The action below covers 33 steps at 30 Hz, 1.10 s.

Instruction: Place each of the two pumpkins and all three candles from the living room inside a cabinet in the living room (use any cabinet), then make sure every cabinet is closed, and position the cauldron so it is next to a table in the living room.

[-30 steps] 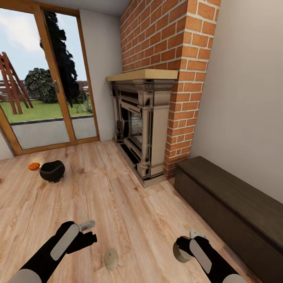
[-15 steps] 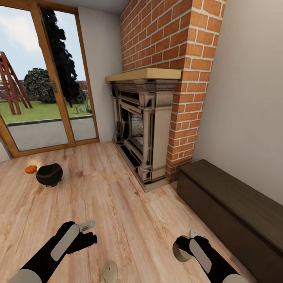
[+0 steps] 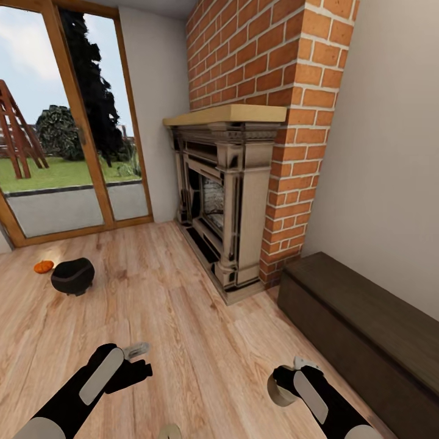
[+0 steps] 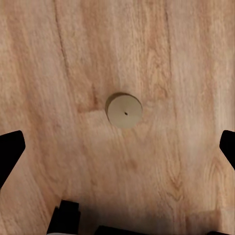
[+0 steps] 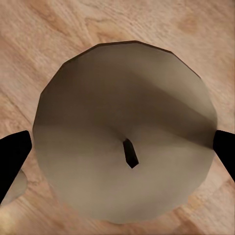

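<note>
My right gripper (image 3: 281,385) is shut on a beige candle (image 3: 278,392), held low over the wood floor; the right wrist view has that candle (image 5: 125,152) wedged between both black fingertips (image 5: 12,159). A second candle (image 4: 124,110) stands on the floor below my open left gripper (image 4: 117,149), well apart from it, and its top peeks in at the head view's bottom edge (image 3: 169,433). Far left on the floor sit the black cauldron (image 3: 72,275) and an orange pumpkin (image 3: 43,266) just behind it. The dark-brown cabinet (image 3: 366,323) runs along the right wall, shut.
A brick chimney with a stone fireplace (image 3: 225,195) juts out ahead, just left of the cabinet's end. A glass patio door (image 3: 61,140) fills the left wall. Wood floor (image 3: 183,305) stretches between the arms and the fireplace.
The picture has shifted slightly: the camera has moved forward a little. The floor candle has slid to the bottom edge; cauldron and pumpkin sit further left. Both arms hold the same pose.
</note>
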{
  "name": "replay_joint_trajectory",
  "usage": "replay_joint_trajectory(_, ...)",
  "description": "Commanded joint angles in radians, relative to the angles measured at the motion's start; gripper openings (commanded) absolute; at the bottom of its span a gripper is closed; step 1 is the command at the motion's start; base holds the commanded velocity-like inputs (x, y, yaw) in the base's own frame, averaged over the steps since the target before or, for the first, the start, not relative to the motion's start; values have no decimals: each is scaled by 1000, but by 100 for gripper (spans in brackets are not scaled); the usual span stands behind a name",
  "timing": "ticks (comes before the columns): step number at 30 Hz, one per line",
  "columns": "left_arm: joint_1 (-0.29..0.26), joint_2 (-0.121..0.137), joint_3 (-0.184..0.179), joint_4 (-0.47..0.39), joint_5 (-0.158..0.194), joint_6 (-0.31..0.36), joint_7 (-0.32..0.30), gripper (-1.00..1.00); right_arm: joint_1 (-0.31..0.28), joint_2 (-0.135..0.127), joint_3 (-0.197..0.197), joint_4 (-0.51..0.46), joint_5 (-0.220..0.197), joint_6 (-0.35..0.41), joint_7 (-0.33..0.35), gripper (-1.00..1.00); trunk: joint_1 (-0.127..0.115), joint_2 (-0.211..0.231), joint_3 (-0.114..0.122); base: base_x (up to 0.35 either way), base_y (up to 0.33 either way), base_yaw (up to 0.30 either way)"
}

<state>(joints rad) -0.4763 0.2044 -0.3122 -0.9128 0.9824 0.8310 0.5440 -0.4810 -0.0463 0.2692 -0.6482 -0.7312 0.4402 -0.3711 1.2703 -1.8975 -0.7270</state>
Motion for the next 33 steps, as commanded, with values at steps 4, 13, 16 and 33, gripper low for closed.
replay_joint_trajectory(4,-1,1,-4,-1,10,-1,10,100,-1,-1,7,-2,-10,2,-9,-100,0,0,-1,57,15,0)
replay_joint_trajectory(13,-1,1,-4,-1,9,-1,11,100,-1,-1,7,-2,-10,2,-9,-100,0,0,-1,98,55,0)
replay_joint_trajectory(16,-1,1,-4,-1,9,-1,12,100,-1,-1,7,-2,-10,2,-9,-100,0,0,-1,148,3,0)
replay_joint_trajectory(33,-1,-2,-5,-18,9,-2,13,100,4,-8,11,-465,-15,185,-11,-100,27,-49,-23,13,0,0)
